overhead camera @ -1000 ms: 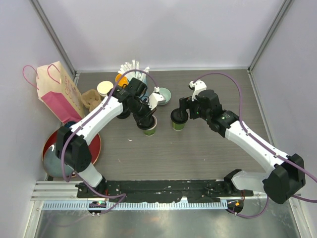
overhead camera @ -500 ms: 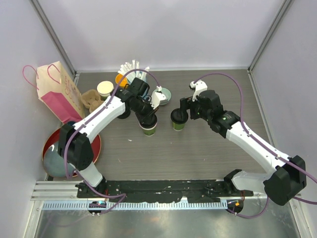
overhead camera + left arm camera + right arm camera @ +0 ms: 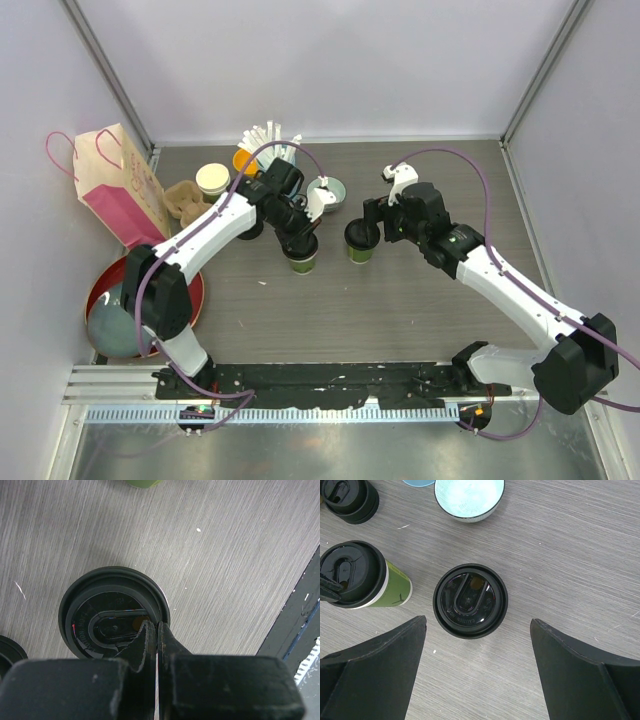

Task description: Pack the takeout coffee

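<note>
The left gripper (image 3: 156, 630) is clenched with nothing between its fingers, its tips resting on the near rim of the black lid of the left cup (image 3: 114, 611). The right gripper (image 3: 477, 630) is released and spread wide. It hovers above the right cup (image 3: 470, 600) with one finger to each side and touches nothing.

Both green cups stand upright near the middle of the counter, just beside each other but apart, and each wears its lid. A pale bowl (image 3: 469, 495) sits beyond them toward the far edge. A pink paper bag (image 3: 115, 185) and a cardboard cup carrier (image 3: 183, 200) wait at the far left corner.

The step in hand looks like seating the lid. The left arm appears to be pressing the lid home with its closed tips, though the pictures cannot show whether it has snapped on all round.

With both cups capped, the next move likely calls for a grasp. The right gripper would need to drop straight down until its fingers flank the cup wall below the lid, then close gently enough not to crush the paper. The cup must stay upright on its way to the carrier or the bag.
</note>
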You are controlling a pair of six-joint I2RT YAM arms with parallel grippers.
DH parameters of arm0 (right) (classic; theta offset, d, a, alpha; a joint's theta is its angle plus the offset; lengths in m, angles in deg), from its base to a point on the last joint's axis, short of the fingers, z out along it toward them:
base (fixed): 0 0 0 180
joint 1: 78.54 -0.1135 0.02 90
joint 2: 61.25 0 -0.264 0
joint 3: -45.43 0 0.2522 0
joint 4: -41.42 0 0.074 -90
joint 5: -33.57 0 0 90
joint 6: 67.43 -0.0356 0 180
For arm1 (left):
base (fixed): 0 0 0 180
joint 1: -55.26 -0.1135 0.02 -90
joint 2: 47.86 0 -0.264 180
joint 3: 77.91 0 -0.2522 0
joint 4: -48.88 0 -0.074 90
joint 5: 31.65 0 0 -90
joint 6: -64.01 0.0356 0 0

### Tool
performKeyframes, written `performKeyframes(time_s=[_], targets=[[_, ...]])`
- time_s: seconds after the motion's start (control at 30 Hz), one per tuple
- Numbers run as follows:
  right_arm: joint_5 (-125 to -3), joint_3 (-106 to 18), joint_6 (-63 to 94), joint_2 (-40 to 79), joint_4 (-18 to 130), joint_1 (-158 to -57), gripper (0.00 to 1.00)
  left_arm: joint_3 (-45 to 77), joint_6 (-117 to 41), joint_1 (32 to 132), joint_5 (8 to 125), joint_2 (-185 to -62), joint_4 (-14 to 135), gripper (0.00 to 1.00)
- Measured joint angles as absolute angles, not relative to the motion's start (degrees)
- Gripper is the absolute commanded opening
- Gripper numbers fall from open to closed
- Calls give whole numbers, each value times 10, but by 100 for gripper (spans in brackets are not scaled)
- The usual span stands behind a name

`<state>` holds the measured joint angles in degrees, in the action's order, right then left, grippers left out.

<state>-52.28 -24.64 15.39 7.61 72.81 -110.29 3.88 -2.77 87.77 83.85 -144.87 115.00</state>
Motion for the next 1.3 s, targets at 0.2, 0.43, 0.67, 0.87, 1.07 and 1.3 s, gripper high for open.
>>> performKeyframes(time_s=[0.2, 0.43, 0.67, 0.87, 1.07, 1.3], targets=[[-525, -246, 154, 76, 728, -1103, 90, 45, -27, 878, 848, -1449, 1147, 0], [-528, -243, 153, 76, 728, -1103, 87, 60, -26, 883, 864, -1445, 1130, 0], [-545, -244, 145, 76, 729, -1103, 80, 64, -17, 897, 875, -1445, 1130, 3], [-551, -256, 134, 77, 731, -1103, 78, 64, -27, 895, 859, -1438, 1129, 0], [-558, -268, 131, 79, 730, -1107, 78, 64, -56, 877, 834, -1434, 1122, 0], [-577, -270, 125, 94, 730, -1111, 76, 63, -64, 874, 824, -1433, 1122, 27]])
